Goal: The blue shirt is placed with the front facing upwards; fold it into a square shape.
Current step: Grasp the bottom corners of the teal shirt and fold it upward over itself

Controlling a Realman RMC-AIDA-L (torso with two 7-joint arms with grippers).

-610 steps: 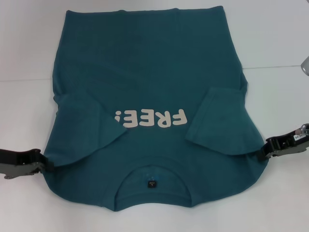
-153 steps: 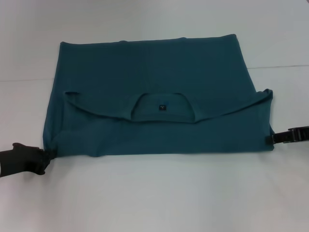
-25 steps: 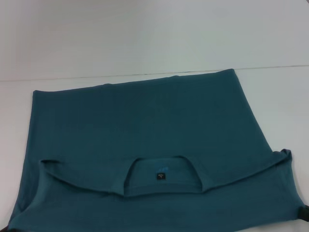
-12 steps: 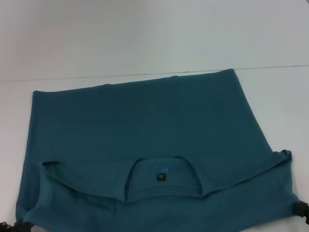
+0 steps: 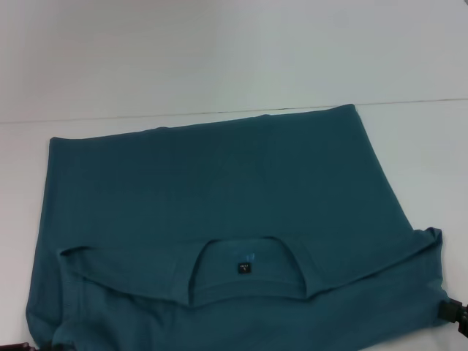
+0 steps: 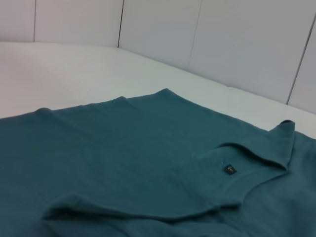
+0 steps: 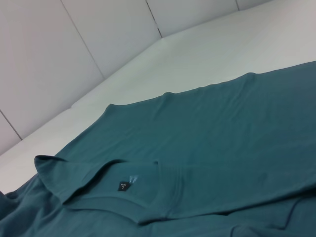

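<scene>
My one blue shirt (image 5: 219,190) lies folded across the white table (image 5: 219,51), filling the lower two thirds of the head view. Its near part is doubled back, so the ribbed collar (image 5: 248,289) and a single dark neck label (image 5: 243,268) face up at lower centre; the print is hidden. My right gripper (image 5: 455,314) is a cut-off dark tip at the shirt's lower right corner, my left gripper (image 5: 18,346) a sliver at lower left; I cannot tell either's grip.
</scene>
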